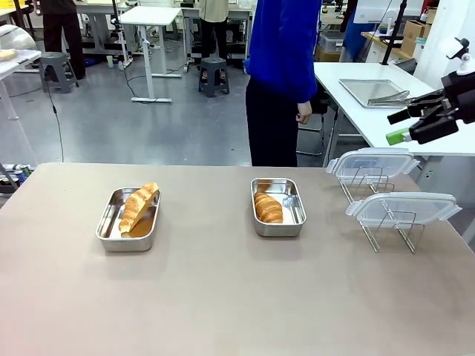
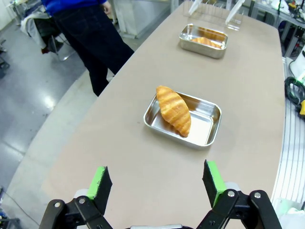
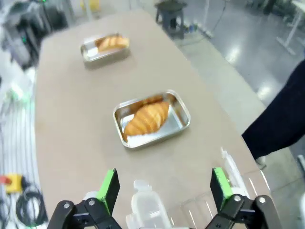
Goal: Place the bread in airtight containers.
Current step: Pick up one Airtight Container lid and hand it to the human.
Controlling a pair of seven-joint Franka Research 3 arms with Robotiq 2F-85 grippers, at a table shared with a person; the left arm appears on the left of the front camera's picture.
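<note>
Bread, two pieces, each lying in its own steel container; lids not yet fitted.

Left gripper (image 2: 156, 181): jaws spread wide, nothing between the green pads, hovering over the table (image 2: 119, 157). Near and straight ahead of it sits the first container (image 2: 206, 123) with the first croissant (image 2: 174, 110). This croissant lies aslant, one end riding up over the rim instead of resting flat on the floor of the box. Well apart, farther along the same line, is the second container (image 2: 203, 47).

Right gripper (image 3: 165, 185): jaws spread, empty, held high. Ahead of it lies the second croissant (image 3: 147, 119), flat and wholly inside its box. Just below its fingertips two clear lids (image 1: 403, 208) rest on a wire rack (image 1: 369, 180).

Person (image 1: 282, 74): standing beyond both grippers at the far edge of the table, hands off it.

Step judged in hand: loading done, closing to follow, most likely starting with the right gripper and the lids beneath it.

Hazards, as judged:
- A lid pressed onto the first container would meet the raised end of the croissant. The clips would fail to seat, or the crust would be crushed.
- The lids are smooth and lightly perched, so an off-centre pinch could let one slip or drag the rack over.
- The shallow boxes are unfixed, so a downward push off centre may make one skid or tip.
</note>
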